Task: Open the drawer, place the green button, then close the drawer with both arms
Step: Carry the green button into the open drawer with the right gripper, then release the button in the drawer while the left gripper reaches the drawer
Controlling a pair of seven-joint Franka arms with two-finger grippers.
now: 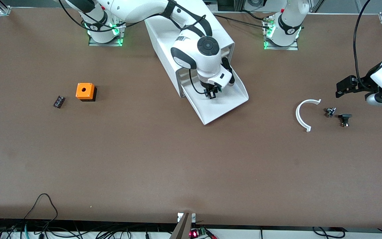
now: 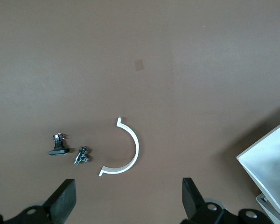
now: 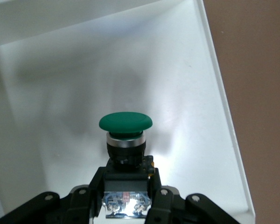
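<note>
The drawer [image 1: 225, 108] is pulled out of the white cabinet [image 1: 164, 36], its sloped lip toward the front camera. My right gripper [image 1: 211, 94] hangs low over the drawer's inside. In the right wrist view it [image 3: 126, 179] is shut on the black body of the button [image 3: 125, 122], whose green cap points sideways over the white drawer floor [image 3: 60, 93]. My left gripper [image 1: 343, 87] waits in the air at the left arm's end of the table. Its fingers [image 2: 63, 198] stand wide apart with nothing between them.
A white curved strip [image 1: 302, 114] lies toward the left arm's end, with two small black parts [image 1: 330, 112] [image 1: 345, 119] beside it. Toward the right arm's end stand an orange box with a hole [image 1: 85, 91] and a small black part [image 1: 58, 101].
</note>
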